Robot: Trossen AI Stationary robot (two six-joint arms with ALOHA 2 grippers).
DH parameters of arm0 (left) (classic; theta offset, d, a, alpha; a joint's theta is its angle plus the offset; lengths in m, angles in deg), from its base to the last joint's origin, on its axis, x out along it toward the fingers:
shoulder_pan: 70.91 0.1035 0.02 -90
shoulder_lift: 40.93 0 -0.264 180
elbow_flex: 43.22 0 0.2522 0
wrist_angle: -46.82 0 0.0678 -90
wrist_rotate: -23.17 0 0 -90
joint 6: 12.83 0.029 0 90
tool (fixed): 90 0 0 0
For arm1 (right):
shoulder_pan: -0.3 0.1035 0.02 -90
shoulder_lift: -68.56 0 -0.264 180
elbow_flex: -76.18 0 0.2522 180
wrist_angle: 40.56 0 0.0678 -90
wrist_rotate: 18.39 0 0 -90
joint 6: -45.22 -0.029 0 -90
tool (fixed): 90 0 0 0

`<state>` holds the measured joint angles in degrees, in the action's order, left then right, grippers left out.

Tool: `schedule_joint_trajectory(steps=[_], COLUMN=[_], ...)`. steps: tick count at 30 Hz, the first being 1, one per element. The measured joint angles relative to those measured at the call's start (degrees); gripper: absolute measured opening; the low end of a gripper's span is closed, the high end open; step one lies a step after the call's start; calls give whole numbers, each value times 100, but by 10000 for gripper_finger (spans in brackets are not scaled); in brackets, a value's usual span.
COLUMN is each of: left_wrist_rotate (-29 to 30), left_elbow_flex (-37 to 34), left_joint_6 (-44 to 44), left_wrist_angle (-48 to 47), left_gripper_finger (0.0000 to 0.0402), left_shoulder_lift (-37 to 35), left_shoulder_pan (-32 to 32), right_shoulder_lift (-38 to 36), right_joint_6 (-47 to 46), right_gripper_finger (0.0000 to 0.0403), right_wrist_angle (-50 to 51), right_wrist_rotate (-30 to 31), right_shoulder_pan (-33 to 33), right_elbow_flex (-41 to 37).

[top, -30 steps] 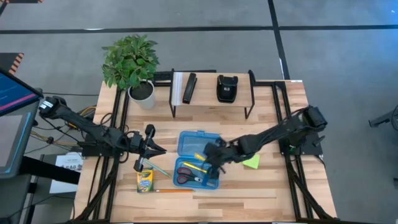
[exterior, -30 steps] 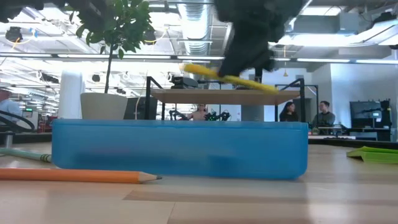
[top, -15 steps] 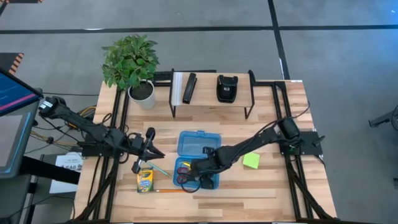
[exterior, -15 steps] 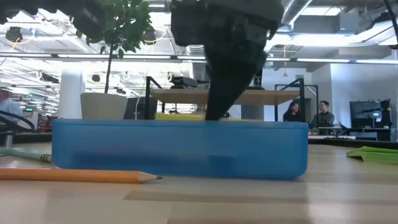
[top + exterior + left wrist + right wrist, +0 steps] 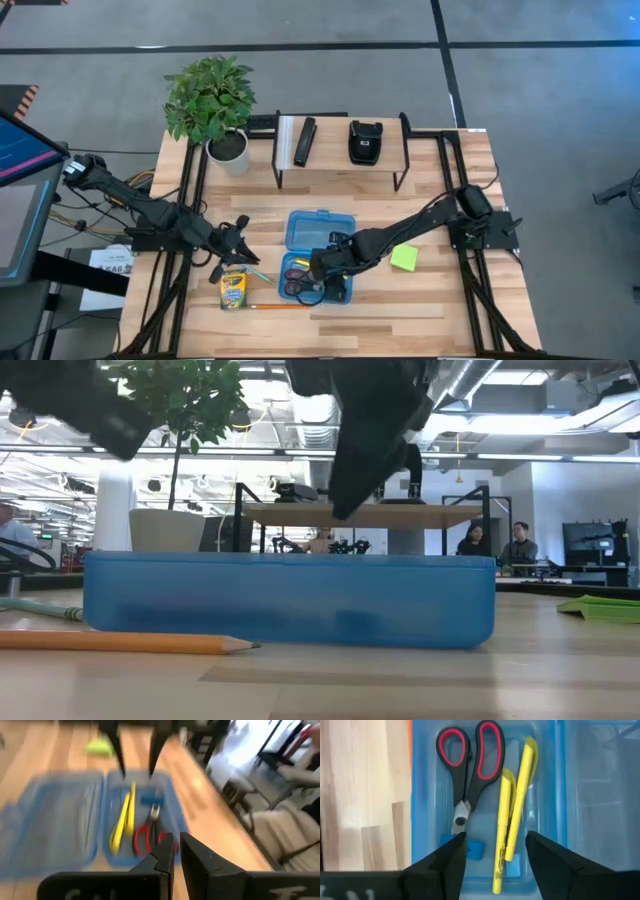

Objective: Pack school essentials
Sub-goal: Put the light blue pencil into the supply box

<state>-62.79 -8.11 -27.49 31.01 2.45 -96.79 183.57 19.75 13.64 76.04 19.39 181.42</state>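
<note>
Light wooden table (image 5: 440, 300) in an open workshop, two people seated far behind. In the blue case (image 5: 550, 795): one pair of scissors (image 5: 470, 765), two yellow markers (image 5: 512, 820), one blue eraser (image 5: 475, 849). Right gripper (image 5: 495, 852) released above them, left gripper (image 5: 240, 250) clenched empty near one crayon box (image 5: 233, 291).

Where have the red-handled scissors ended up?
In the right wrist view, the scissors lie inside the blue box, beside two yellow markers.

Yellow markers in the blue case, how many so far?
2. Both yellow markers lie side by side in the blue case, next to the red-handled scissors, below the open right hand. None look hidden.
</note>
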Motion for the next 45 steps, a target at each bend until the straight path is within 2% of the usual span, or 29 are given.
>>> schedule_joint_trajectory(steps=[4,7,14,20,30,38,41,45], left_wrist_rotate=[-49,-220,-292,-189,-37,75,75,65], left_elbow_flex=[2,2,70,319,609,695,695,691], left_joint_6=[-521,-623,-253,266,444,452,452,580], left_wrist_angle=[-678,-758,-769,-752,-737,-811,-866,-879], left_gripper_finger=[32,57,116,139,139,137,116,61], left_shoulder_lift=[225,574,1620,2402,3529,3937,3924,3924], left_shoulder_pan=[-5,-7,-123,-279,-280,-210,-162,-103], right_shoulder_lift=[-10,-10,-10,-34,-670,-1179,-1368,-1631], right_joint_6=[-12,-66,-194,-195,-101,6,35,46], right_gripper_finger=[213,207,207,204,191,181,179,177], right_wrist_angle=[12,57,58,80,3,-32,-15,37], right_wrist_rotate=[60,59,59,52,1,570,847,1249], right_shoulder_pan=[47,88,83,132,421,731,834,967], right_elbow_flex=[0,0,-2,-2,-4,-4,-4,-4])
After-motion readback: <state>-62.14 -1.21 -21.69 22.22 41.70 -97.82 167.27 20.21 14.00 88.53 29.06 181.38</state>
